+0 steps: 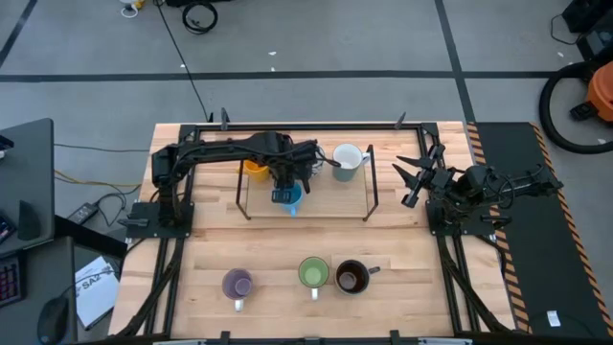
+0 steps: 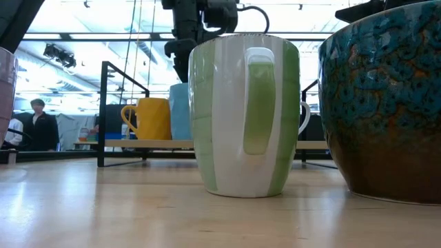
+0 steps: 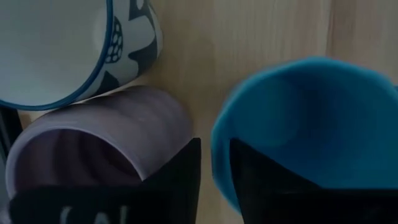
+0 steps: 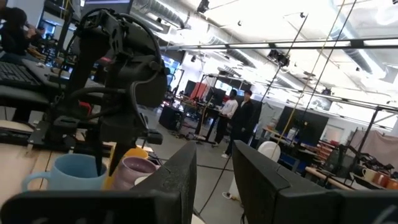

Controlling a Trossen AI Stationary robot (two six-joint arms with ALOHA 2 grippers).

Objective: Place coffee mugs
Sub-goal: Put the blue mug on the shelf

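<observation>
Only one scrap of writing shows: a white sheet (image 1: 91, 287) on the floor left of the table (image 1: 402, 287), printed with dark letters too small to read. No mug carries a readable label.

Over the far middle of the table stands a black wire rack (image 1: 370, 192). The left gripper (image 1: 287, 184) hangs over the bright blue mug (image 1: 288, 199) at the rack's near rail, its two fingers (image 3: 180, 177) standing a little apart astride that mug's rim, one inside and one outside; whether they press the wall cannot be told. Just beside the blue mug, in the left wrist view, sit a lavender mug (image 3: 99, 140) and a white patterned mug (image 3: 68, 50), all three crowded close. The orange mug (image 1: 255, 169) is at the rack's far left, the pale white-blue mug (image 1: 347, 158) at its far right.

Along the near edge stand the purple mug (image 1: 238, 285), the green mug (image 1: 313, 274) and the dark brown-black mug (image 1: 351, 277), the last two almost touching, with bare wood between this row and the rack.

The right gripper (image 1: 414, 171) waits right of the rack, jaws apart and holding nothing.
</observation>
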